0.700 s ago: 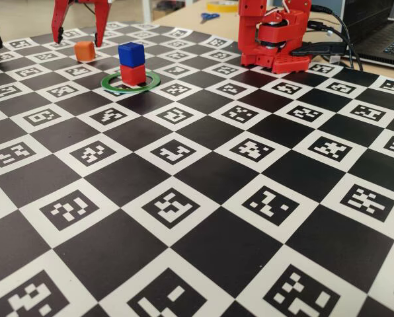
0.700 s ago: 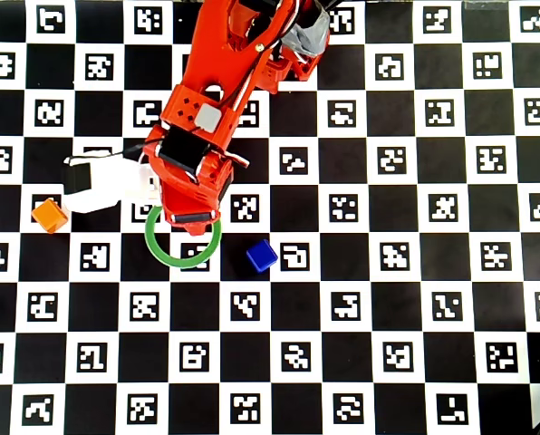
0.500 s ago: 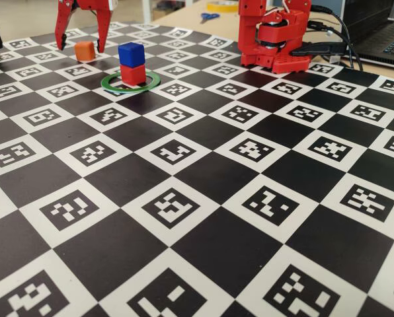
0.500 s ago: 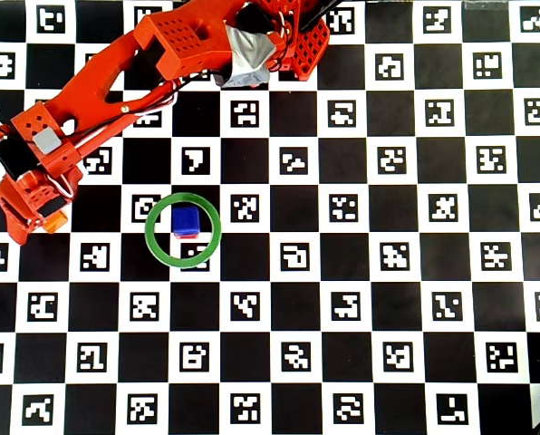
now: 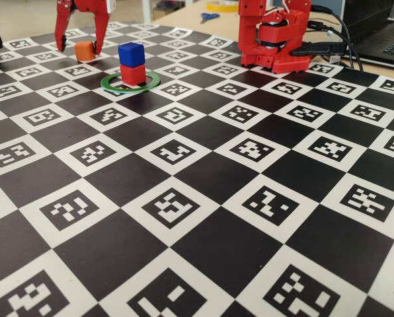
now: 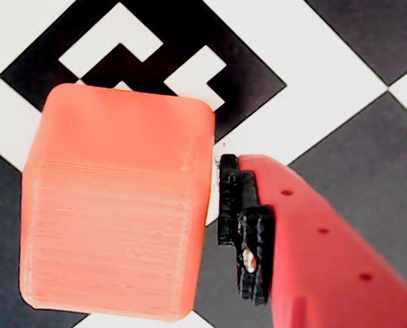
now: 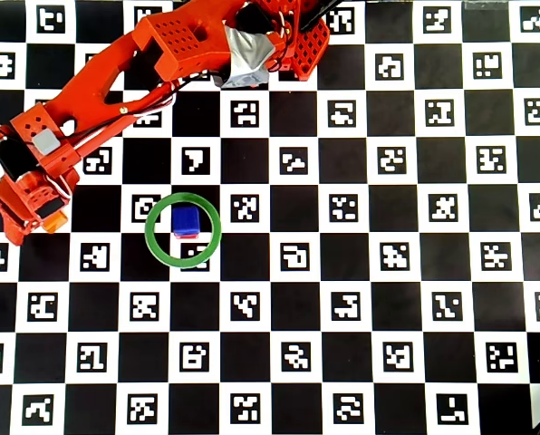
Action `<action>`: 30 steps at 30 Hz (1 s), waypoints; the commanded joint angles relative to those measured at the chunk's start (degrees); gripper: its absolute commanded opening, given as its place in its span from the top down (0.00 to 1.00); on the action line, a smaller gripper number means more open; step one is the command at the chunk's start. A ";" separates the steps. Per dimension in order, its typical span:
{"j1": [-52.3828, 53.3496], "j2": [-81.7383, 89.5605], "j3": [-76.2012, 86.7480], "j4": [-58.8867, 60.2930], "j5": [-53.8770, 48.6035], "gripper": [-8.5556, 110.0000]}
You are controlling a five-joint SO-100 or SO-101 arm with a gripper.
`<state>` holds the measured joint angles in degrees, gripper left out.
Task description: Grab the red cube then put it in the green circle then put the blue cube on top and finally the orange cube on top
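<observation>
Checkered tabletop [image 5: 203,218] is lying bare up front; farther back the blue cube [image 5: 131,53] is sitting on the red cube [image 5: 133,74] inside the green circle [image 5: 130,82], while the wide claw [image 5: 80,46], having dropped lower, is straddling the orange cube [image 5: 85,50], suggesting the last grab

Blue cube [image 5: 131,53] atop red cube [image 5: 133,73].
</observation>
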<state>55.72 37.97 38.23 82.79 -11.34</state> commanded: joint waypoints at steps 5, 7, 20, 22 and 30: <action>0.53 1.41 -4.75 -0.53 0.26 0.83; 0.53 1.41 -4.75 -0.53 0.26 0.84; 0.26 5.89 -4.22 1.58 0.26 0.86; 0.09 7.73 -3.16 1.85 0.09 0.86; -0.97 16.61 2.99 1.85 -0.70 0.86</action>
<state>55.72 42.54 40.96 84.38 -11.43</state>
